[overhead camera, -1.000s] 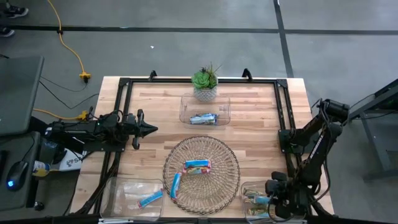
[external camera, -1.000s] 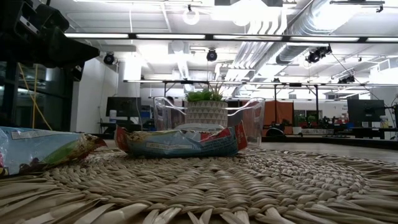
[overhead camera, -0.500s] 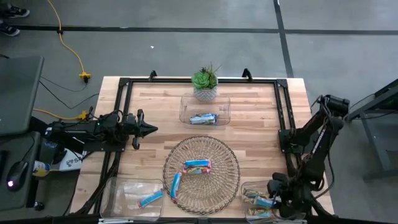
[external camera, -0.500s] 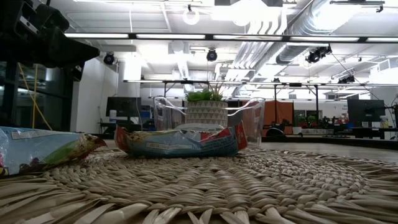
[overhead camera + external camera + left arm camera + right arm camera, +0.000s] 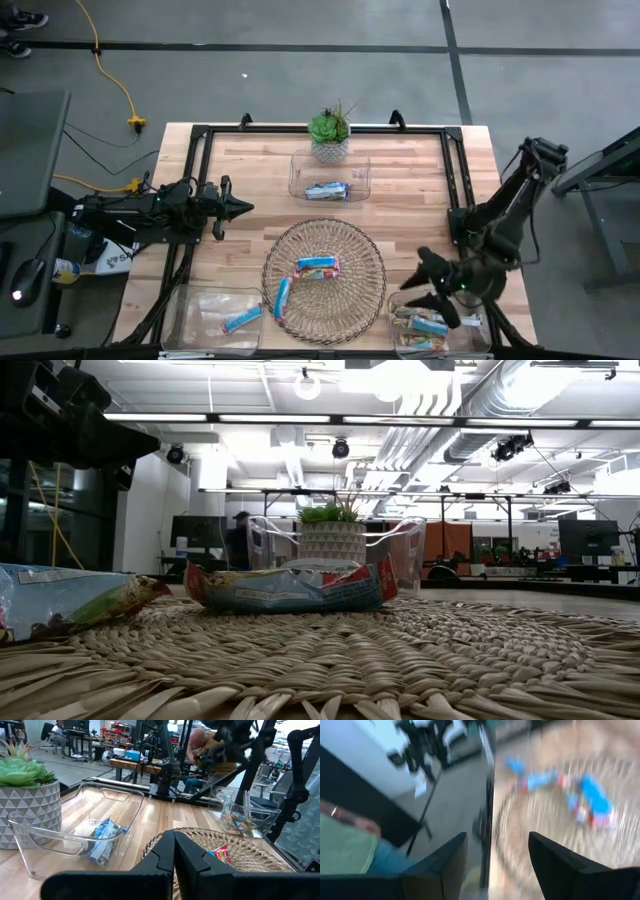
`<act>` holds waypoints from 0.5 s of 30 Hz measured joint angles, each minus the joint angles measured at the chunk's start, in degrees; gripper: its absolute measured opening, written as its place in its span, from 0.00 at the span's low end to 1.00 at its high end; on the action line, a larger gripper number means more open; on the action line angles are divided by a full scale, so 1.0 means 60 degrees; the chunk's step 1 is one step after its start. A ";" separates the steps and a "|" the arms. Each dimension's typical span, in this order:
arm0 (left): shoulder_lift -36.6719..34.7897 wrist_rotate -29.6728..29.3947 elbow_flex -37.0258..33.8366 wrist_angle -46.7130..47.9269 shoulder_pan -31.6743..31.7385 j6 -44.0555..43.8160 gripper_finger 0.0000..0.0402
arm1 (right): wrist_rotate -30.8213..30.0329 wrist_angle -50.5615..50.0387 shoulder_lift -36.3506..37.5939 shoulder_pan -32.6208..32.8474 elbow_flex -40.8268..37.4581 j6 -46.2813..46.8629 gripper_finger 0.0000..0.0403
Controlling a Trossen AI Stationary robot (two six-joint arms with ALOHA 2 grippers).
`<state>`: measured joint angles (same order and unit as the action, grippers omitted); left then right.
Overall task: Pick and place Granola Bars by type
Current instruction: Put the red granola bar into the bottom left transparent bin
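While overhead lamps glow — pale wooden table (image 5: 240, 215), grey floor (image 5: 300, 85); right tool (image 5: 428, 285) spread, left tool (image 5: 238, 208) pressed together.

Wicker tray (image 5: 350, 250) mid-table, potted succulent (image 5: 329, 134) — three clear bins (image 5: 329, 163)

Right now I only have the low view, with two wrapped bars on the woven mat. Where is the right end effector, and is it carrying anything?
Observer: The right end effector hangs over the inner edge of the clear plastic bin at the table's right front corner, open and empty.
Operator: What is in that bin?
Observer: A few wrapped granola bars, tan with some blue; I cannot tell the exact count.
Operator: And the left arm?
Observer: The left end effector is shut, out over the table's left side, clear of the round wicker tray.
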<state>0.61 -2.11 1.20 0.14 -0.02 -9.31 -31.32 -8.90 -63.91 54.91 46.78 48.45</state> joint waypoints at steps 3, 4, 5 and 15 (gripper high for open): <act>0.0000 0.0000 0.0001 0.0000 0.0000 0.0000 0.00 | -0.0218 0.1138 0.0056 -0.0582 0.0004 -0.1726 0.48; -0.0001 0.0000 -0.0001 0.0000 0.0000 0.0001 0.00 | -0.0224 0.1422 0.0054 -0.0759 0.0004 -0.2237 0.48; -0.0001 0.0000 -0.0001 0.0000 -0.0002 0.0001 0.00 | -0.0224 0.1667 0.0040 -0.0953 0.0004 -0.2669 0.48; -0.0001 0.0000 0.0001 0.0000 -0.0002 0.0001 0.00 | 0.0046 0.2961 -0.0022 -0.3002 0.0004 -0.5065 0.48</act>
<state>0.60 -2.11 1.20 0.14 -0.03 -9.30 -31.05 8.87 -64.04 36.90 46.81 18.07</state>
